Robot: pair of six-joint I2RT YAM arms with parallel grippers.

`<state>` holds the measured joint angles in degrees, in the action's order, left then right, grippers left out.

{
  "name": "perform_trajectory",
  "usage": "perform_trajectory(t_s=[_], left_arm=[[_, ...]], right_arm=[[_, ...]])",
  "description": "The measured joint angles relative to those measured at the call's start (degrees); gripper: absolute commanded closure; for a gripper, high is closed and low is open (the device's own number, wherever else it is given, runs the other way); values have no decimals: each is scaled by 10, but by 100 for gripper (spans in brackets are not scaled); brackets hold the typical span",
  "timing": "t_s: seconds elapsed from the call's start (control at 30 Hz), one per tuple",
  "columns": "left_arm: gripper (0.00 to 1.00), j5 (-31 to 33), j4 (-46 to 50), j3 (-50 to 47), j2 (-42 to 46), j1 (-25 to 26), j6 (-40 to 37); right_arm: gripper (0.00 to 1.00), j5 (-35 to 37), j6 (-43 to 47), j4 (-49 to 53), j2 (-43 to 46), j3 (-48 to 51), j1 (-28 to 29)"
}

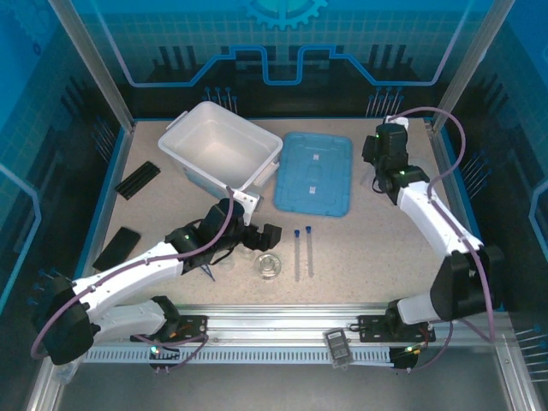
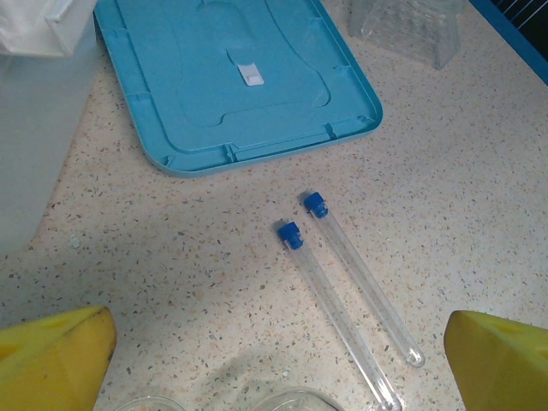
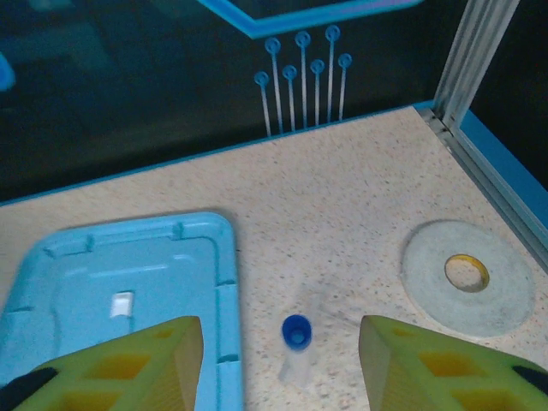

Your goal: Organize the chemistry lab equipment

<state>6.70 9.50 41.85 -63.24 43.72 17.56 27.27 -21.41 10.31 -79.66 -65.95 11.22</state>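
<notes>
Tubes point(image 2: 339, 315), 2, lie on table point(image 1: 385, 257) outside white bin point(image 1: 218, 141).

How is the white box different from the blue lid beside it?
The white box is deep with tall walls, while the blue lid is flat. The box is white and the lid is light blue. The box sits turned at a slant, but the lid lies nearly straight. Both are rounded rectangles resting on the table.
</notes>
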Motion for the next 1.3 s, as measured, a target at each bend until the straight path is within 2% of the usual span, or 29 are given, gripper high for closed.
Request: perform_trajectory(t_s=[0.1,0.2,0.5,0.7,0.93,1.3], left_arm=[[6,-2,6,10,0,0,-7],[6,-10,6,18,-6,0,-16],[10,-27,8,31,-51,0,-40],[14,-26,13,38,-58,0,-47],[14,-20,14,38,-73,0,-46],[13,-18,14,38,-85,0,-46]], right_arm=[[48,-34,-13,28,38,2,16],[49,-74,-22,63,48,0,34],[54,-181,-46,156,39,22,158],[60,-187,-83,170,38,90,229],[63,-185,-128,167,10,140,273],[65,-183,-158,134,-60,149,282]])
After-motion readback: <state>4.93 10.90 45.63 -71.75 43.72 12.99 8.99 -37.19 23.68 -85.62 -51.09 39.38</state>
